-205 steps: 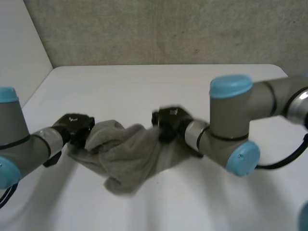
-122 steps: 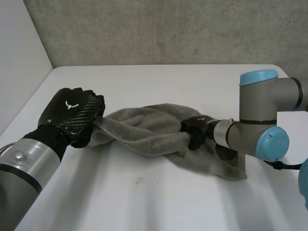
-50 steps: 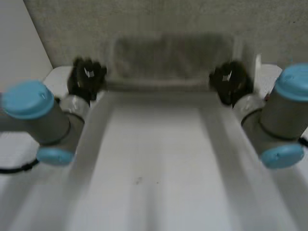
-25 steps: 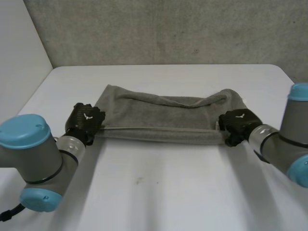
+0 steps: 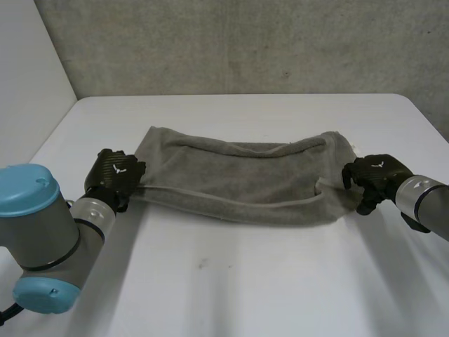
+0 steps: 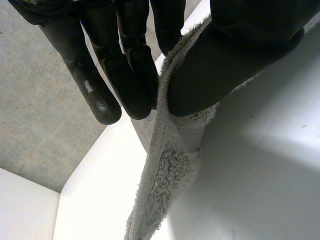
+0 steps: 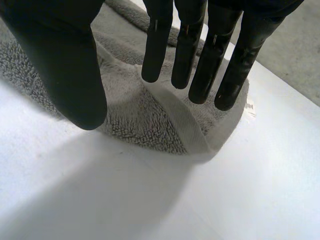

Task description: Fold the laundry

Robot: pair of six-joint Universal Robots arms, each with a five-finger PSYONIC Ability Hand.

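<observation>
A grey towel [image 5: 238, 175] lies folded lengthwise across the middle of the white table [image 5: 231, 281]. My left hand [image 5: 116, 177] is at its left end, and the left wrist view shows the towel's edge [image 6: 167, 150] pinched between thumb [image 6: 220, 65] and fingers [image 6: 125, 75]. My right hand [image 5: 372, 179] is just off the towel's right end. In the right wrist view its fingers [image 7: 200, 55] are straight and apart from the thumb [image 7: 65, 65], with the towel's corner [image 7: 165, 120] lying on the table below them, untouched.
A grey wall [image 5: 238, 42] rises behind the table's far edge. A white wall [image 5: 28, 70] stands at the left. Bare tabletop stretches in front of the towel.
The towel, held up stretched a second ago, came down flat on the table. My right hand has let go of its right corner and drawn off to the right. The left hand keeps its pinch.
</observation>
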